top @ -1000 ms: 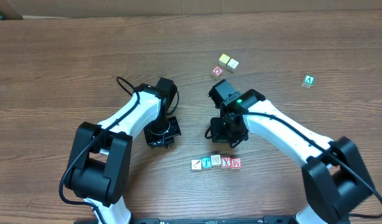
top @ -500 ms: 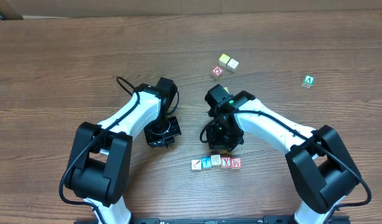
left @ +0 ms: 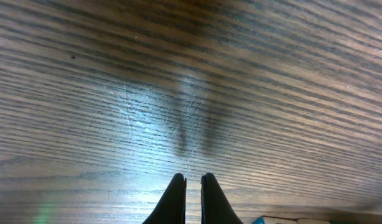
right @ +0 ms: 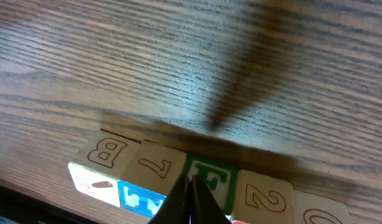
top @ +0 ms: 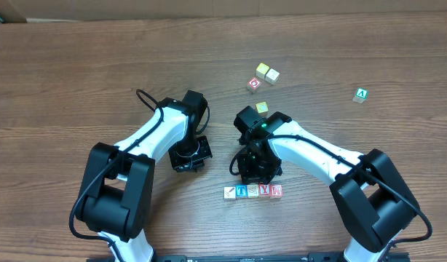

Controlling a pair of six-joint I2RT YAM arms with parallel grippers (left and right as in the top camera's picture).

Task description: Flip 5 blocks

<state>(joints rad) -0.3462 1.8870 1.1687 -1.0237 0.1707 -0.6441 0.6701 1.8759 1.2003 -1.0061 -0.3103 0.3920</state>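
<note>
Five blocks (top: 252,191) lie in a tight row near the table's front edge: a white one with a dark mark (top: 229,193) at the left end, a teal-faced one (top: 241,191) beside it, then a pale one and two red-printed ones (top: 276,191). My right gripper (top: 254,170) hovers just behind the row, shut and empty. In the right wrist view its tips (right: 192,182) sit over the seam between the "7" block (right: 157,165) and the green "F" face (right: 211,177); "B" (right: 107,151) and "2" (right: 262,193) flank them. My left gripper (top: 188,156) rests shut over bare wood (left: 192,178).
Two plain yellow and cream cubes (top: 266,71) and a red-printed cube (top: 254,84) sit at the back. A small yellowish cube (top: 261,108) lies behind my right arm. The green "A" cube (top: 362,95) is far right. A cardboard edge (top: 209,9) runs along the back.
My right arm has swung left and forward, closer to the row of blocks, uncovering the yellowish cube behind it. The left arm has not moved.
</note>
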